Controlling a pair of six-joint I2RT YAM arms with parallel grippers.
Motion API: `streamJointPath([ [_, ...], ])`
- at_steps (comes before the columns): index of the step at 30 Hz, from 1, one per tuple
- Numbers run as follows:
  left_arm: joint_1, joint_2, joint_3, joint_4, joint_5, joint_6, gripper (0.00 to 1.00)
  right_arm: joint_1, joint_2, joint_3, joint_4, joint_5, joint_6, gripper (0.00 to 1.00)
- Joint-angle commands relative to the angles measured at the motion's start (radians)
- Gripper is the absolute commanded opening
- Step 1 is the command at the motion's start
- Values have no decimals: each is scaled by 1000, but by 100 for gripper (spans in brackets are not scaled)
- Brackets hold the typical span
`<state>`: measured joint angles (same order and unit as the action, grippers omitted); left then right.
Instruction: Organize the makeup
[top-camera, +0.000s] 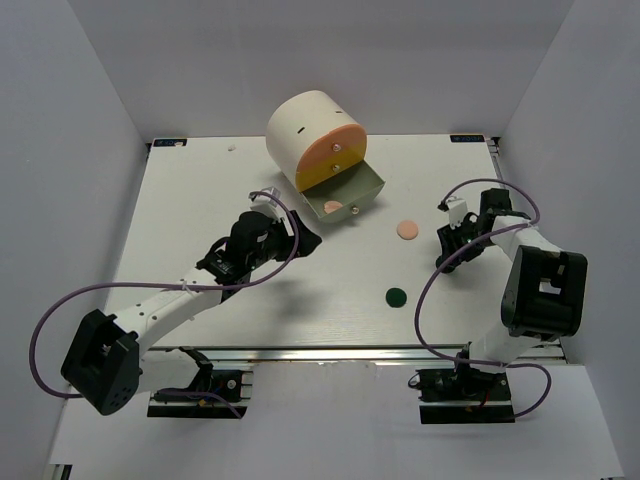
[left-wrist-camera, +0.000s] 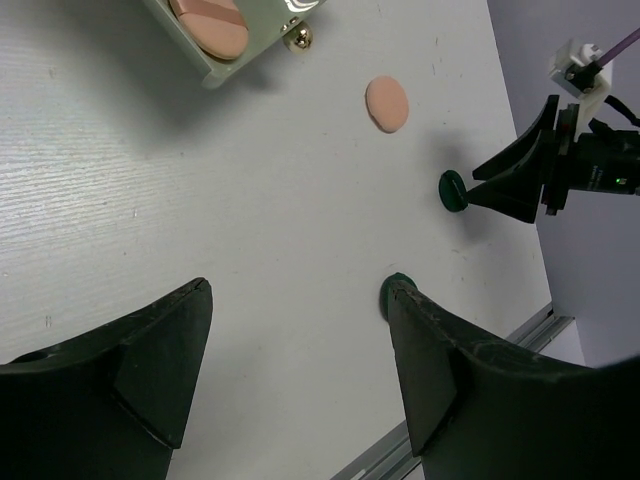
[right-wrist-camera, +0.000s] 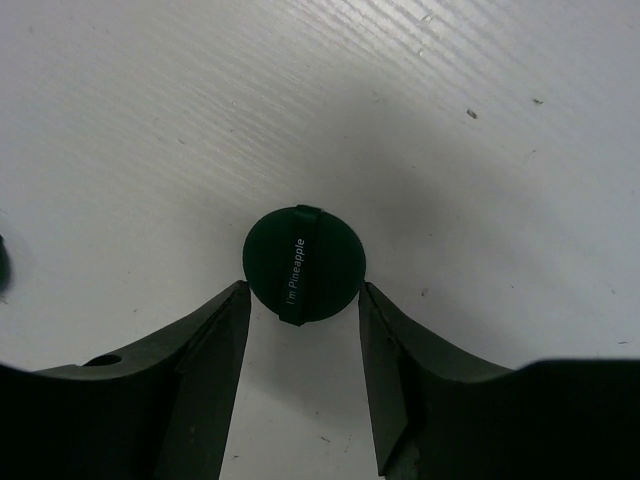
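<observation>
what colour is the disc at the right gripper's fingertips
Dark green with white lettering; the disc shows best in the right wrist view.

Table (top-camera: 190, 205) left free; drawer (top-camera: 372, 187), peach disc (top-camera: 405, 230) centre-right.

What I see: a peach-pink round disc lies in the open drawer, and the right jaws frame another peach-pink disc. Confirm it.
Wrong colour: the right wrist view shows a dark green round disc between the right jaws. The peach-pink round disc does lie in the open grey-green drawer.
</observation>
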<state>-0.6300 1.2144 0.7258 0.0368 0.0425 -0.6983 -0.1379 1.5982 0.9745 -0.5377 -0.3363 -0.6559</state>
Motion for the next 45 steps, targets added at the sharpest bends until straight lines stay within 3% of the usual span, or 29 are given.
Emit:
streamJointPath([
  [1, 1, -19, -5, 15, 8, -4, 81, -5, 26, 12, -10, 28, -18, 53],
  [16, 1, 5, 4, 15, 7, 0, 81, 17, 101, -26, 79, 88, -21, 49],
  [19, 1, 5, 3, 17, 7, 0, 81, 18, 109, -36, 81, 80, -21, 44],
  [26, 3, 5, 1, 17, -1, 0, 81, 18, 102, -13, 41, 4, -45, 1],
  [34, 1, -9, -6, 11, -18, 0, 82, 37, 19, 159, -5, -232, -30, 0],
  [38, 1, -22, -9, 0, -29, 0, 82, 110, -3, 243, 39, -319, 21, 0],
  [45, 3, -56, -22, -23, -70, -6, 82, 325, 57, 397, 237, -227, 235, 0],
])
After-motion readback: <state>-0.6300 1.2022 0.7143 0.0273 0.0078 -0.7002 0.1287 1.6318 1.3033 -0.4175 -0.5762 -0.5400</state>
